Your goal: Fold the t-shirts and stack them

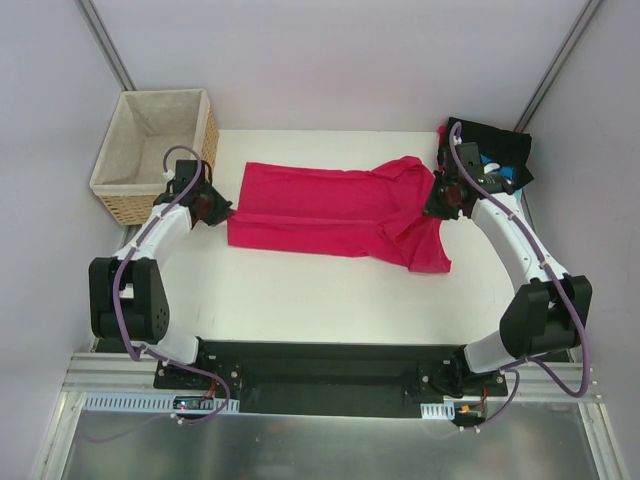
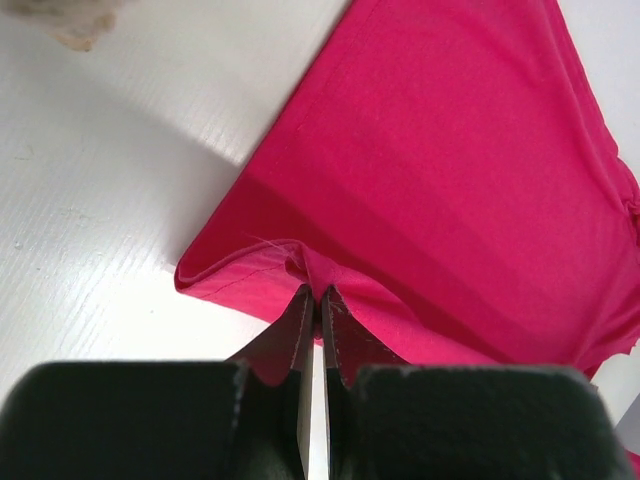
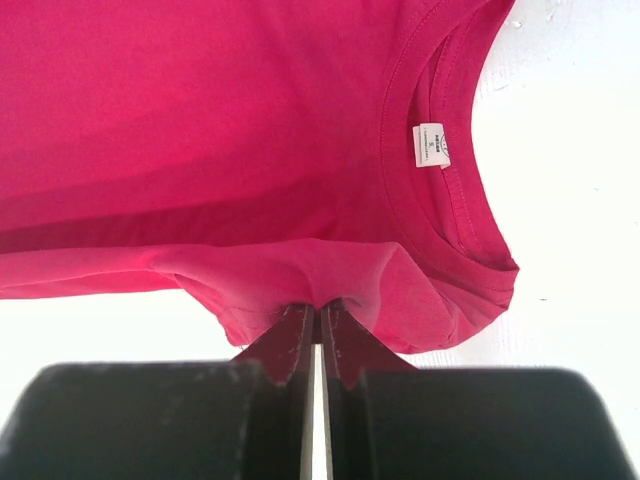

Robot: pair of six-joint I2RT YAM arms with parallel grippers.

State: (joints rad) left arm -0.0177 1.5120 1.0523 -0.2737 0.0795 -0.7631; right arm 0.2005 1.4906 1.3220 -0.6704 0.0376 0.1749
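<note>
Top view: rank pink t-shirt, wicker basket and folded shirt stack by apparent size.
1. pink t-shirt, spread out, clearly the largest
2. wicker basket
3. folded shirt stack, smallest as seen, but partly hidden, so its full extent is unsure

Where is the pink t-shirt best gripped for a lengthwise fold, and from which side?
Both short ends, from outside: left gripper pinches the hem, right gripper the shoulder beside the collar. The pink t-shirt lies spread across the table, so end pinches should lift it evenly.
</note>
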